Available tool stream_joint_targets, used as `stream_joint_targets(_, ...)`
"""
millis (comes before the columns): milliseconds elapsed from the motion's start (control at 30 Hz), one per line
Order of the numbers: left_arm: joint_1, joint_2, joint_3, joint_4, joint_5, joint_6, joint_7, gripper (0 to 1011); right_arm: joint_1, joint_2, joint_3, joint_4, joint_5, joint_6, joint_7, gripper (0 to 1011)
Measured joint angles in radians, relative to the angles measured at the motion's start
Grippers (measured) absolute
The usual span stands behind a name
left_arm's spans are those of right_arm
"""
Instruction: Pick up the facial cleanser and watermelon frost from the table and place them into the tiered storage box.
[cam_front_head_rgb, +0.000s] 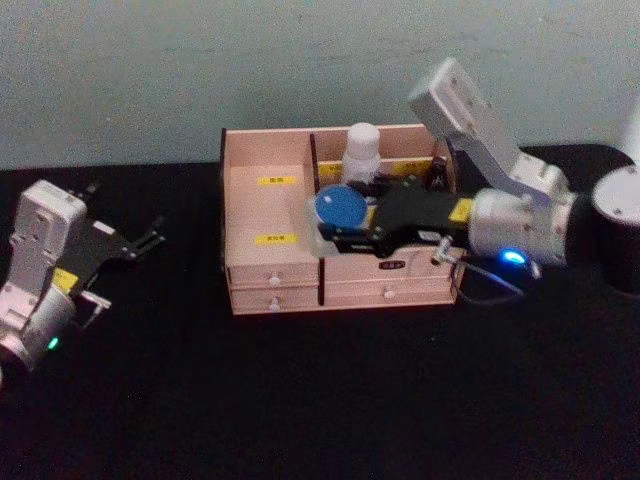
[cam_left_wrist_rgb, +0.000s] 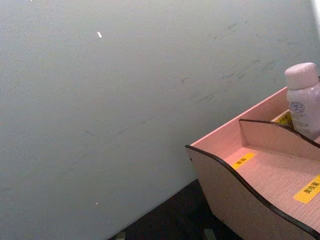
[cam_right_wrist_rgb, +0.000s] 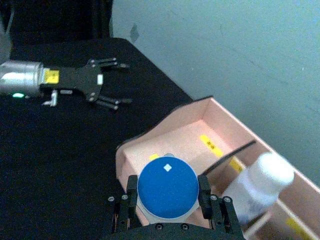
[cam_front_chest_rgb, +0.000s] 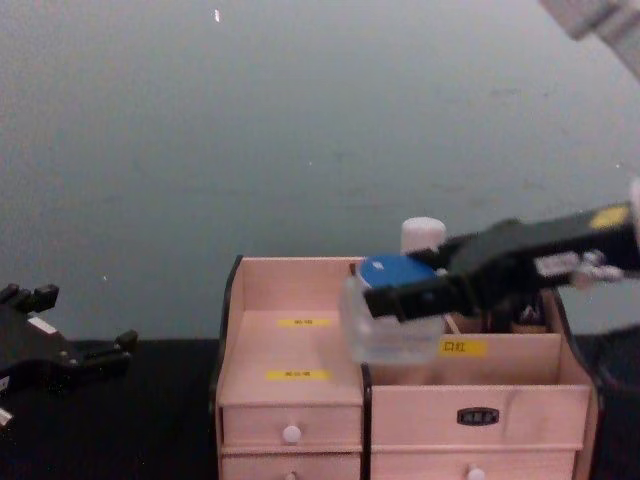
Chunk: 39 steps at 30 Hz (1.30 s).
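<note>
My right gripper (cam_front_head_rgb: 330, 236) is shut on a clear container with a round blue cap (cam_front_head_rgb: 335, 208), probably the watermelon frost. It holds the container just above the middle divider of the tiered storage box (cam_front_head_rgb: 262, 212). From the right wrist, the blue cap (cam_right_wrist_rgb: 167, 189) sits between the fingers (cam_right_wrist_rgb: 204, 192). From the chest, the container (cam_front_chest_rgb: 392, 330) hangs over the box (cam_front_chest_rgb: 290, 400). A white bottle (cam_front_head_rgb: 362, 150), possibly the facial cleanser, stands upright in the back compartment. My left gripper (cam_front_head_rgb: 150, 238) rests open left of the box.
The box stands on a black table (cam_front_head_rgb: 330, 400) against a pale wall (cam_front_head_rgb: 200, 70). It has yellow labels (cam_front_head_rgb: 274, 239) and white-knobbed drawers (cam_front_head_rgb: 272, 281). The left wrist view shows the box's curved side panel (cam_left_wrist_rgb: 235, 200) and the white bottle (cam_left_wrist_rgb: 305, 100).
</note>
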<state>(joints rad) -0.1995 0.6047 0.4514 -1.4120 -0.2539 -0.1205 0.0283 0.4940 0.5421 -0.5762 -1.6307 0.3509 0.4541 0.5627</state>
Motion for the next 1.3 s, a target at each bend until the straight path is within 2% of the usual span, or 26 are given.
stream_joint_targets(333,0.0,0.0,0.0,0.0,0.0,0.0,0.0,1001,0.175,-0.13,-0.075,0.234,-0.022,-0.036,0.039,728)
stream_joint_targets(367,0.0,0.0,0.0,0.0,0.0,0.0,0.0,1001,0.175,-0.13,-0.075,0.234,-0.022,-0.036,0.039,728)
stream_joint_targets(633,0.0,0.0,0.0,0.0,0.0,0.0,0.0,1001,0.261,-0.207,-0.113,0.371,-0.031,-0.056,0.061,728)
stream_joint_targets(800,0.0,0.0,0.0,0.0,0.0,0.0,0.0,1001,0.29,-0.245,-0.126,0.435,-0.035,-0.049,0.06,728)
stream_joint_targets(967,0.0,0.0,0.0,0.0,0.0,0.0,0.0,1001,0.302,-0.268,-0.135,0.469,-0.037,-0.033,0.055,728)
stream_joint_targets(1300,0.0,0.0,0.0,0.0,0.0,0.0,0.0,1001,0.309,-0.29,-0.145,0.507,-0.049,-0.006,0.044,728)
